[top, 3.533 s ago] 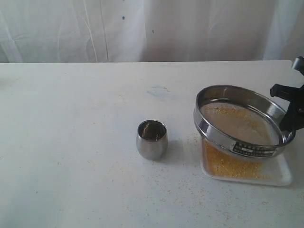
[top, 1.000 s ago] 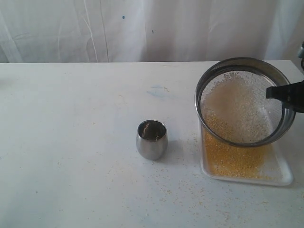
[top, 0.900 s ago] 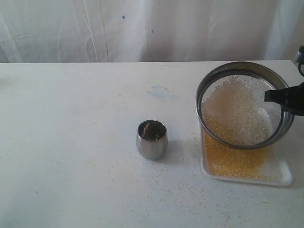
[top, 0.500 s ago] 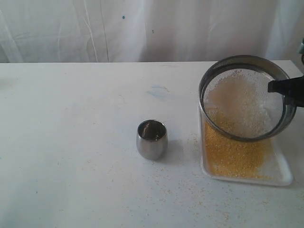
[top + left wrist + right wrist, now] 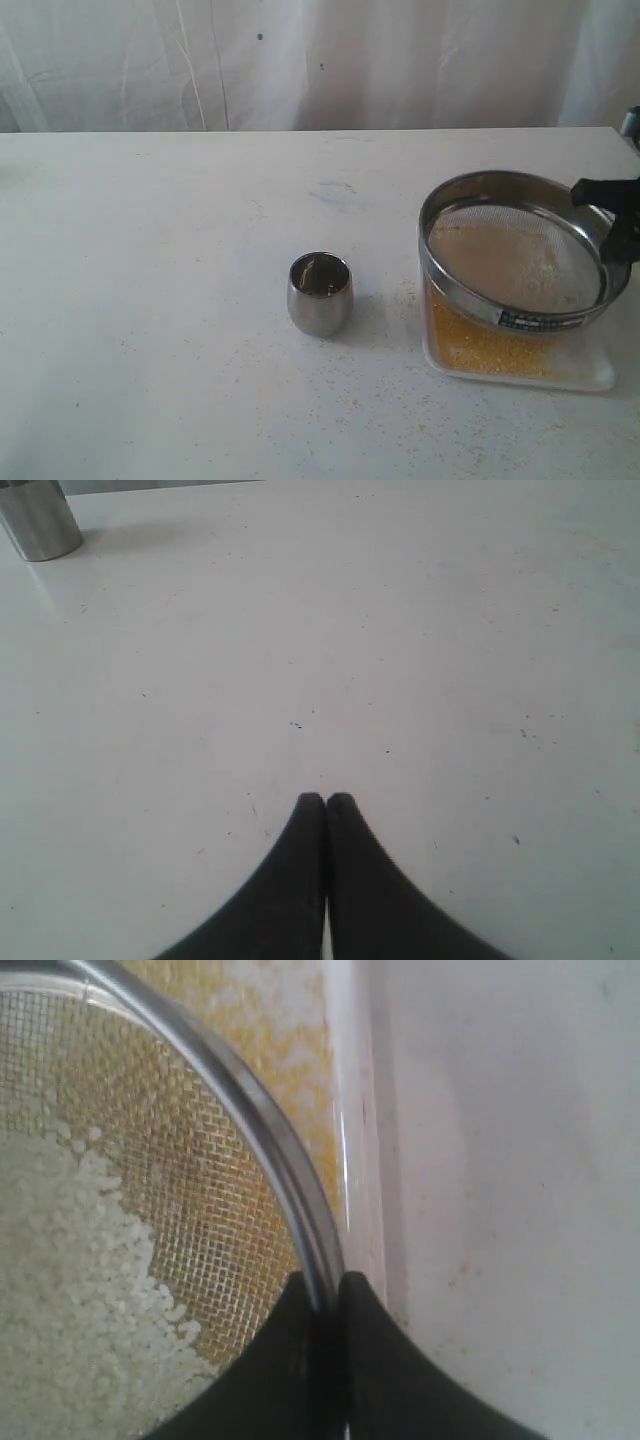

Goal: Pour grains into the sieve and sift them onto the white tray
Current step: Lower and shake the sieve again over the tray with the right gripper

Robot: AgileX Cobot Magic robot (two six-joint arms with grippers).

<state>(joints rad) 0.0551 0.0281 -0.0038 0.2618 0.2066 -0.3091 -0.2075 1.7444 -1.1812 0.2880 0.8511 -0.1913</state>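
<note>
In the exterior view the sieve (image 5: 515, 255) sits over the white tray (image 5: 596, 374) at the right of the table (image 5: 150, 300); whether it touches the tray cannot be told. The right gripper (image 5: 598, 198) holds its far right rim. Whitish grains (image 5: 505, 265) lie on the mesh, golden ones cover the tray floor under it, and a few are scattered on the table near the tray. A steel cup (image 5: 320, 293) stands upright, apart to the left of the tray. A white curtain (image 5: 300, 60) hangs behind. In the left wrist view the left gripper (image 5: 325, 800) has its 2 fingers pressed together with nothing between them, above bare table. In the right wrist view the 2 fingers are clamped on the sieve's rim, 1 inside and 1 outside, with whitish grains on the mesh and golden ones on the tray beyond.
</note>
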